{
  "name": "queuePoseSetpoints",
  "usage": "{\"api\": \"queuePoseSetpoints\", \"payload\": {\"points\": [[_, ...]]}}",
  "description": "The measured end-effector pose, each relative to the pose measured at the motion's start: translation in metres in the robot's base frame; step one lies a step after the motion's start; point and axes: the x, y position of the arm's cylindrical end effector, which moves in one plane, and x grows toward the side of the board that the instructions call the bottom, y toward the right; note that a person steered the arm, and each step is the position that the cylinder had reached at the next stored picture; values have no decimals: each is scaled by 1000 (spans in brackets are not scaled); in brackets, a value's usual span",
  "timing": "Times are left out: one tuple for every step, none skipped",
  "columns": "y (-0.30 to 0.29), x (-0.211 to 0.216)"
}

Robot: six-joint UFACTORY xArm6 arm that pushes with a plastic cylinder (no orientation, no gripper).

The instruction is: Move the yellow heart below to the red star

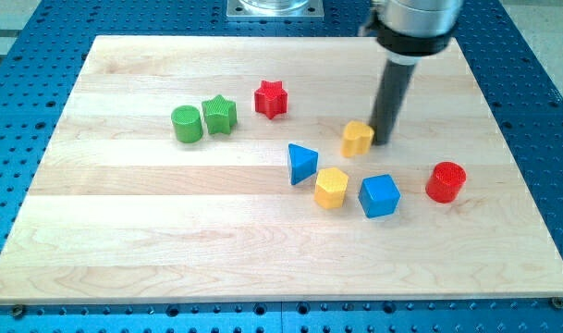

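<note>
The yellow heart (358,139) lies right of the board's middle. The red star (271,98) sits up and to the left of it, near the view's top. My tip (384,141) is at the heart's right side, touching or almost touching it. The dark rod rises from there to the arm at the view's top.
A green cylinder (187,124) and a green star (220,115) stand left of the red star. A blue triangle (301,163), a yellow hexagon (331,188) and a blue cube (380,195) lie below the heart. A red cylinder (446,181) is at the right. The wooden board (124,231) ends in a blue perforated table.
</note>
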Motion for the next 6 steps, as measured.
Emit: {"api": "queuePoseSetpoints", "payload": {"points": [[-18, -2], [20, 30], [-37, 27], [-46, 14], [-69, 8], [-108, 7]]}}
